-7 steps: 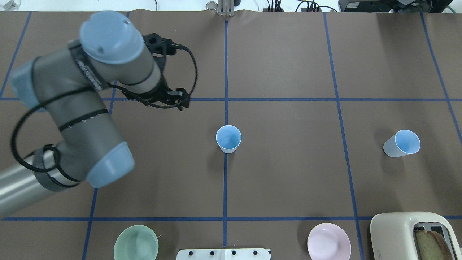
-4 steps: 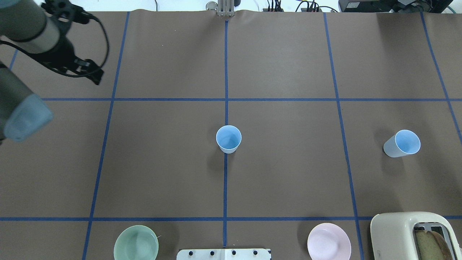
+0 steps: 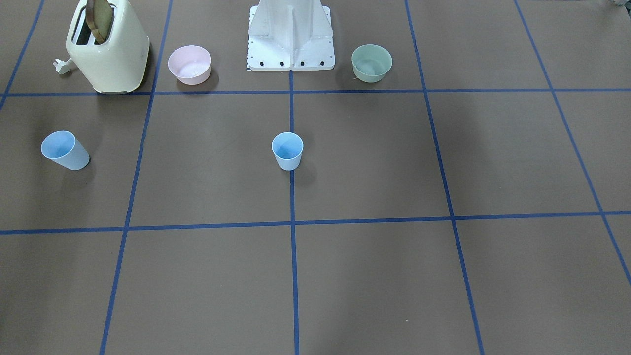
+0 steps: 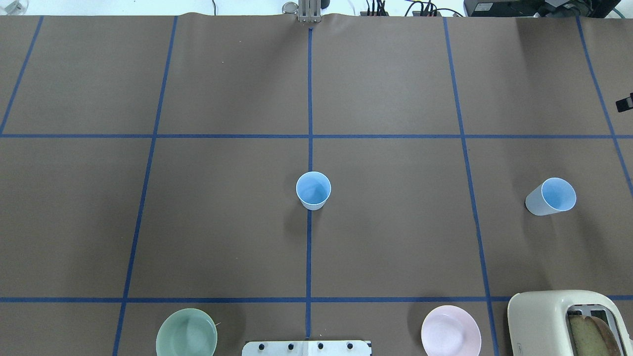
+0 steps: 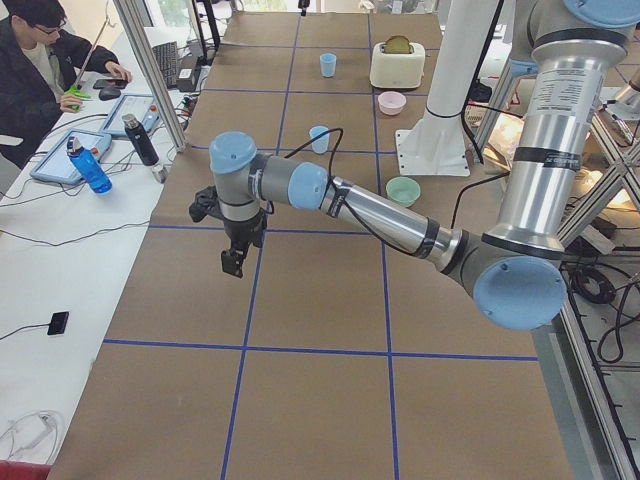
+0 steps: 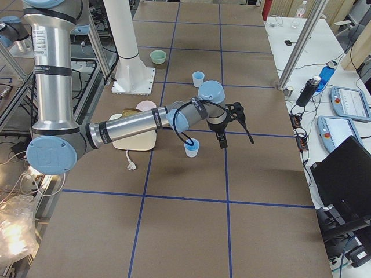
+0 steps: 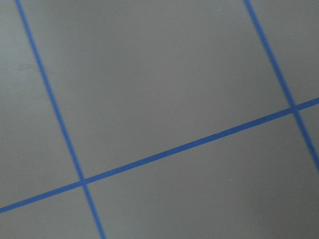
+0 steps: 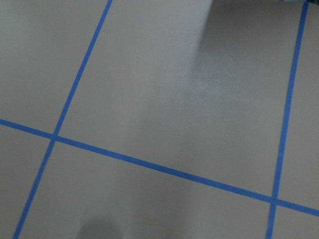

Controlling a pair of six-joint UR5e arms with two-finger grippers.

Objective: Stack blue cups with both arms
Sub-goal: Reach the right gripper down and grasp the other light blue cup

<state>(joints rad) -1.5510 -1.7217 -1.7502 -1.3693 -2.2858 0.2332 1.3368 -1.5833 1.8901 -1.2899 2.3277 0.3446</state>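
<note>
One blue cup (image 4: pixel 313 190) stands upright on the centre tape line, also in the front view (image 3: pixel 287 150). The second blue cup (image 4: pixel 550 197) stands upright far to the right, also in the front view (image 3: pixel 64 150) and the right side view (image 6: pixel 191 149). My left gripper (image 5: pixel 232 265) hangs over bare table far left of both cups; it is open. My right gripper (image 6: pixel 223 142) hovers just beyond the right cup; only a black sliver of it (image 4: pixel 625 103) shows overhead, and I cannot tell its state. Both wrist views show only table and tape.
A cream toaster (image 4: pixel 564 321) with bread, a pink bowl (image 4: pixel 450 330) and a green bowl (image 4: pixel 186 332) sit along the near edge beside the white base pedestal (image 3: pixel 292 34). An operator (image 5: pixel 40 60) sits at a side desk beyond the far edge.
My left arm has swung left and left the overhead view. A black part of the right gripper has appeared at the overhead view's right edge. Both cups have stayed put.
</note>
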